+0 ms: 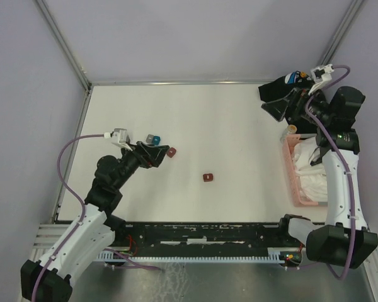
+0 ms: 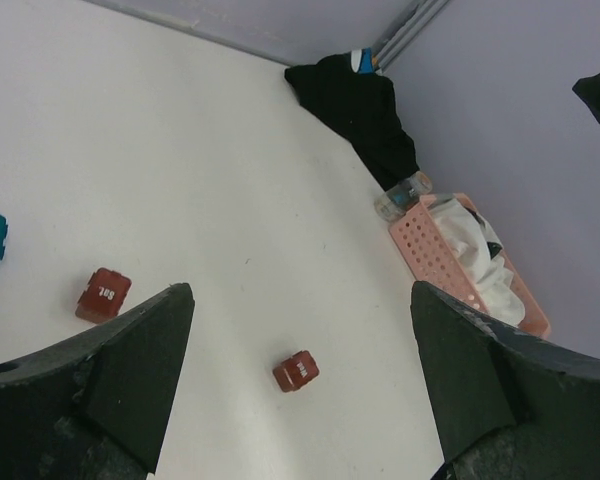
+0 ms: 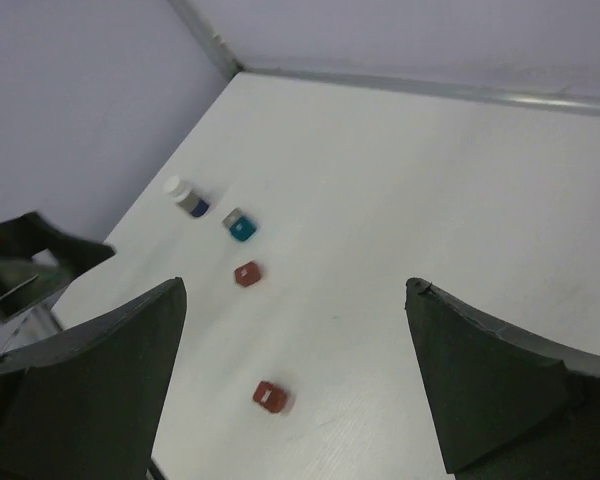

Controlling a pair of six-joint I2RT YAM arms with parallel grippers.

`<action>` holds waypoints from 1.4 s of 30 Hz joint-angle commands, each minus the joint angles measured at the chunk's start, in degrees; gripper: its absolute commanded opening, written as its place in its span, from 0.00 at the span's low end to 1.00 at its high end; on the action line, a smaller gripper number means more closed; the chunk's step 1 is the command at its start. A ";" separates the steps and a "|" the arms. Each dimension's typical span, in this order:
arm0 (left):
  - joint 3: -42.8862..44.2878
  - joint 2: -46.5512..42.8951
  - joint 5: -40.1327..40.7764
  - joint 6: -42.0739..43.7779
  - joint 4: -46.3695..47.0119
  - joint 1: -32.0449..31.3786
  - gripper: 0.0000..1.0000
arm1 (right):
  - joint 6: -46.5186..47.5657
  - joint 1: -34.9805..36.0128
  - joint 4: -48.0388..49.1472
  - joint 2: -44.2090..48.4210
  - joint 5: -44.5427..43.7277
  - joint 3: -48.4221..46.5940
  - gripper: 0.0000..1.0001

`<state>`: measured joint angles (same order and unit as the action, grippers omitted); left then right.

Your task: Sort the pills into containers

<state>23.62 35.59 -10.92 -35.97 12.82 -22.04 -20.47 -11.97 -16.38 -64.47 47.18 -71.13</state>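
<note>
left pincer (image 2: pixel 300 295) and right pincer (image 3: pixel 295 290) are both spread, empty (a red box (image 1: pixel 208 177) lies on the tabletop (image 1: pixel 239 132) between them).

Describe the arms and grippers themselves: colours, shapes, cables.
The left arm and right arm have white link shells with black joints. A lilac cable loops off each wrist, beside a small white camera. The left gripper and right gripper are black. Their fingers are broad, dark wedges with scuffed edges.
</note>
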 commanded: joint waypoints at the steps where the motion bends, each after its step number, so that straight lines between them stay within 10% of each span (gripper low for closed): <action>1: -2.53 2.40 2.68 -1.20 4.02 0.14 0.94 | -1.57 3.82 10.90 -1.77 20.39 4.63 0.99; 6: -1.11 9.21 13.00 -0.25 -1.20 -0.86 0.81 | 28.24 15.88 -15.60 -2.21 9.60 1.77 1.00; 13: 2.89 22.62 27.47 6.74 -5.61 -9.73 0.80 | 29.92 17.98 -12.23 -2.58 9.97 8.35 1.00; 24: 4.69 38.93 18.94 28.46 7.09 -10.06 0.77 | 33.45 19.47 -16.32 -6.03 10.10 7.99 1.00; 42: 17.95 57.75 22.12 31.03 3.80 -9.29 0.59 | 36.55 19.83 -20.53 -6.66 10.78 6.13 1.00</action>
<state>38.50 91.48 8.88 -7.62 15.75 -31.57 14.83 7.51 -37.10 -71.07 56.53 -61.91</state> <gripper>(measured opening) 0.596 0.999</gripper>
